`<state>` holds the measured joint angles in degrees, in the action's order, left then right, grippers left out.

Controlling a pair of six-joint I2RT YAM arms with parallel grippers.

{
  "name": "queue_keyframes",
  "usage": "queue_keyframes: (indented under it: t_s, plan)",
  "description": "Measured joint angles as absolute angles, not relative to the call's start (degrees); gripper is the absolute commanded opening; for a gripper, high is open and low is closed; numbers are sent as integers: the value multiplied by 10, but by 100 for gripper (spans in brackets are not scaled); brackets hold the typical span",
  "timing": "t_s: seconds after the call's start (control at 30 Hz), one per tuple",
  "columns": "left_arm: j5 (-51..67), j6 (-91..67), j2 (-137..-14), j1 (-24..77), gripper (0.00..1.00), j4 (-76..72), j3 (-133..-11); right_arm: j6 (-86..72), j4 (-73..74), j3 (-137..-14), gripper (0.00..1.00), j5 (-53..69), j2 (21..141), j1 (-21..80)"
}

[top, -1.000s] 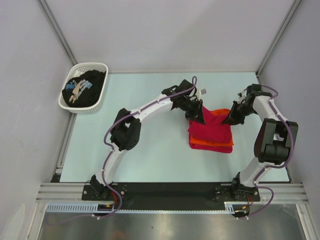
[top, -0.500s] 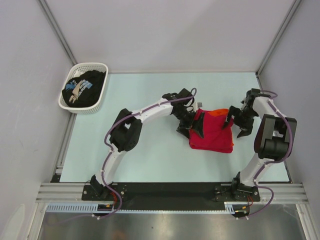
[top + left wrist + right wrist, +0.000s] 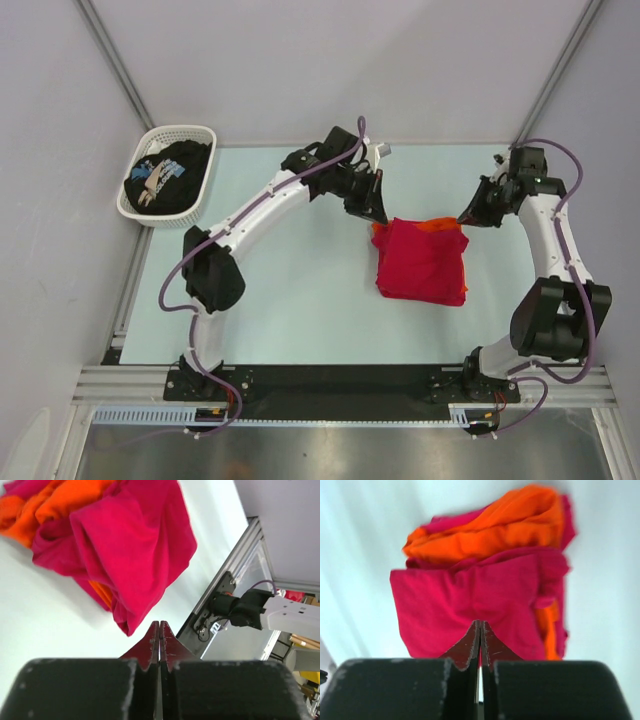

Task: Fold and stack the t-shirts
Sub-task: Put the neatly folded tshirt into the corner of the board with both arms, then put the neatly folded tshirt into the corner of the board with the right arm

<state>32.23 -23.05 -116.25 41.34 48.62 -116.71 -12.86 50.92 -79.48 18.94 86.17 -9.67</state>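
T-shirts stack on the tabletop: red t-shirt folded over orange t-shirt. Black t-shirt waits in the basket, likely next. Left pincer and right pincer flank the stack, both closed, empty.

I have drawn my left pincer and right pincer back off the red tee toward the far side of the table. Both were spread wide half a second ago and are now pressed together, empty. The orange tee now peeks out at the far edge and along the right side.
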Motion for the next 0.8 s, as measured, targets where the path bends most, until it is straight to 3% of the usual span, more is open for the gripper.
queue_keyframes:
  t_s: [0.43,0.8]
  plan:
    - [387,-256,-1337,433,0,455,-1210,-146,481,-724,0,278,938,-4]
    - [390,-265,-1355,430,0,441,-1214,-150,437,-715,0,225,1012,0]
